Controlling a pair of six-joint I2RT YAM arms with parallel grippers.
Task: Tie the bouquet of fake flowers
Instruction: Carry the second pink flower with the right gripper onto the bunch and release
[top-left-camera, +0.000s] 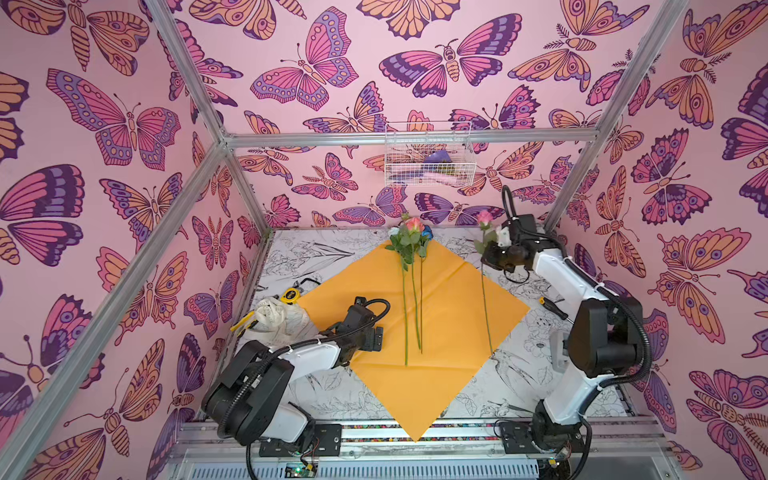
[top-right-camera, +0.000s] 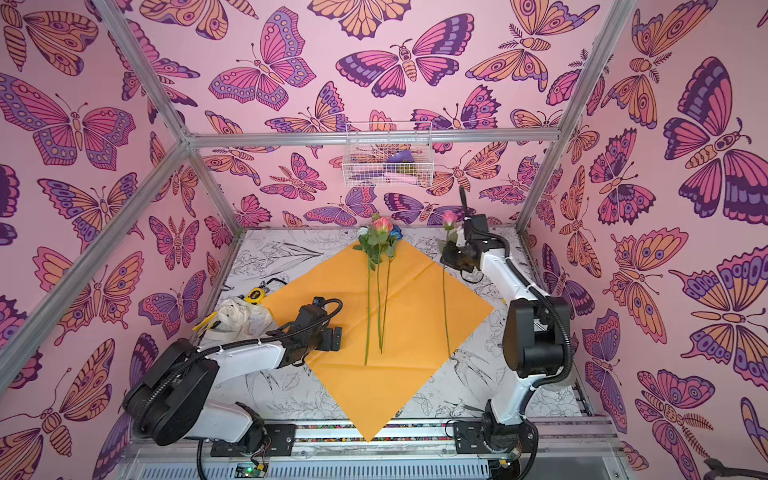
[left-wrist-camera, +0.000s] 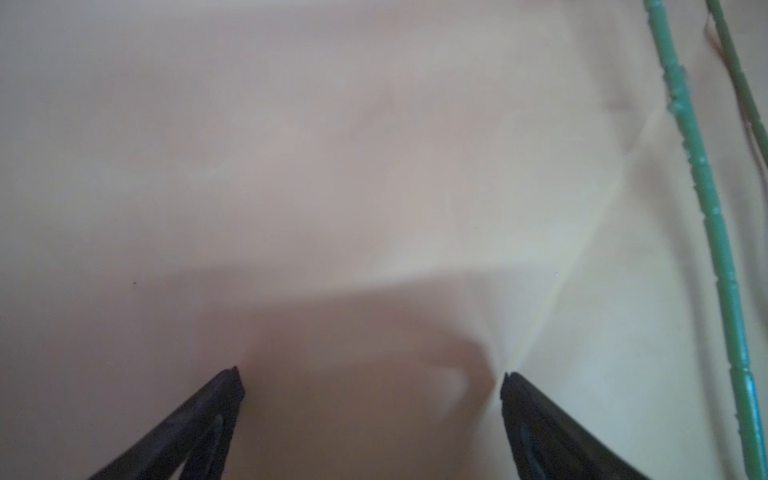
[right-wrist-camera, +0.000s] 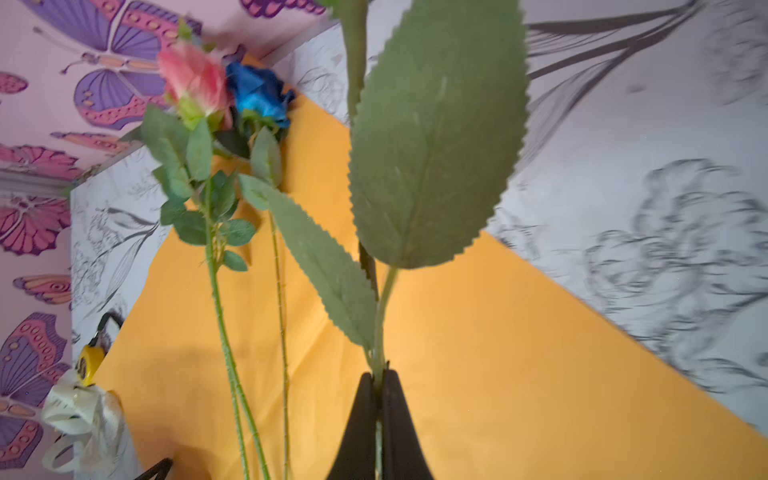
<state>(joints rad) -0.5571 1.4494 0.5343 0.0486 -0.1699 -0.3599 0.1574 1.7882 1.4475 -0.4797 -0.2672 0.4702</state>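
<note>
I'm resting the left gripper (left-wrist-camera: 371, 374), jaws wide and empty, on the orange paper (top-left-camera: 449, 316) beside three flowers (top-left-camera: 409, 245) lying along its middle, while the right gripper (right-wrist-camera: 380, 374) is clamping a fourth flower (top-left-camera: 484, 218) by its stem at the paper's right edge, which I'm judging needs laying alongside them next.

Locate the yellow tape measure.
In both top views, the tape measure lies left, just beyond the ribbon, beside the left corner of the orange paper.

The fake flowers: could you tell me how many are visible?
4. On the orange paper lie the pink flower, white flower and blue flower; the right hand holds a second pink flower. The wall basket may hide more.
</note>
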